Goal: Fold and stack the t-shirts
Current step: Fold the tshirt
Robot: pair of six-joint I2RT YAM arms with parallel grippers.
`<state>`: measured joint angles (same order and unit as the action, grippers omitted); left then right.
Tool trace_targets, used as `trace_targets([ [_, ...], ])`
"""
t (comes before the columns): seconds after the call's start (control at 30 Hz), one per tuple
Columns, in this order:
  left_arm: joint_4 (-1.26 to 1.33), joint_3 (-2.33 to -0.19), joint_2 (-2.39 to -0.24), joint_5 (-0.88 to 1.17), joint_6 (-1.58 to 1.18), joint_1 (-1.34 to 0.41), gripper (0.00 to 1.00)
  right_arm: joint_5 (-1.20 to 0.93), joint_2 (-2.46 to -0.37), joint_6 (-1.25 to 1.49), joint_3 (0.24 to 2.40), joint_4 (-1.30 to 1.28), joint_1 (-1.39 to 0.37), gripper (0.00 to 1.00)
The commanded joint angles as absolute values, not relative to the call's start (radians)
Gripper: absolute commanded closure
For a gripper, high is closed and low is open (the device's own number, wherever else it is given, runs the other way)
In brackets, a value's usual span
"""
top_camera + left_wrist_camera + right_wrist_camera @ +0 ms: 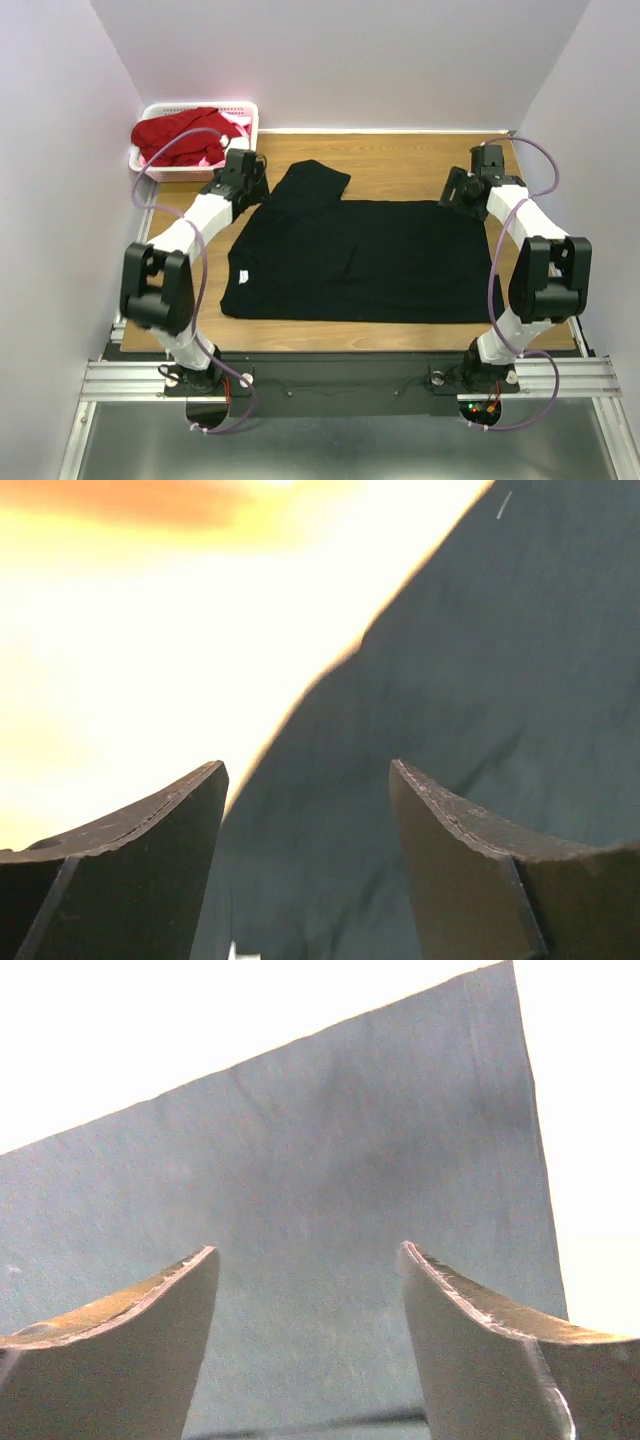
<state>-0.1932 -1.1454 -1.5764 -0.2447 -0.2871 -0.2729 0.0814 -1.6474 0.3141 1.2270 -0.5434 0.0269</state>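
Note:
A large black t-shirt (355,260) lies spread flat on the wooden table (400,160), one sleeve (312,182) pointing to the back left. My left gripper (255,190) is open at the shirt's back-left shoulder; its wrist view shows black cloth (480,680) between and beyond the open fingers (150,870). My right gripper (452,192) is open at the shirt's back-right corner; its wrist view shows the cloth's straight edge and corner (350,1160) under the open fingers (480,1360). Red shirts (185,132) lie heaped in the basket, with pink cloth (205,158) beneath.
A white slotted basket (250,112) stands at the table's back left corner, just behind my left gripper. White walls close the table in at the back and both sides. Bare wood shows behind the shirt and along the front edge.

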Motion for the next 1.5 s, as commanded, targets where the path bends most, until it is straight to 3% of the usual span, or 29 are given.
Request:
trace_targets([
  [0.0,-0.146,-1.275,-1.727,-0.258,-0.101,-0.270,0.23,0.089,-1.722,0.281,1.340,-0.534,0.037,0.18],
  [0.13,-0.130,-1.371,-1.830,-0.198,-0.054,-0.268,0.24,0.089,-1.764,0.284,1.379,-0.534,0.037,0.18],
  [0.3,-0.170,-1.482,-1.948,-0.152,-0.006,-0.267,0.33,0.100,-1.781,0.285,1.376,-0.534,0.037,0.18],
  [0.67,-0.222,-1.571,-2.085,-0.091,0.023,-0.244,0.41,0.135,-1.793,0.278,1.350,-0.532,0.037,0.19],
  [0.97,-0.242,-1.583,-2.141,-0.058,0.029,-0.244,0.46,0.156,-1.831,0.296,1.370,-0.517,0.037,0.19],
  [1.1,-0.244,-1.574,-2.149,-0.049,0.034,-0.244,0.59,0.175,-1.861,0.287,1.408,-0.514,0.048,0.19],
  [1.37,-0.244,-1.508,-2.106,-0.014,0.032,-0.244,0.57,0.172,-1.930,0.264,1.491,-0.514,0.109,0.19],
  [1.47,-0.245,-1.500,-2.114,-0.018,0.029,-0.242,0.61,0.166,-1.966,0.249,1.531,-0.514,0.129,0.20],
])
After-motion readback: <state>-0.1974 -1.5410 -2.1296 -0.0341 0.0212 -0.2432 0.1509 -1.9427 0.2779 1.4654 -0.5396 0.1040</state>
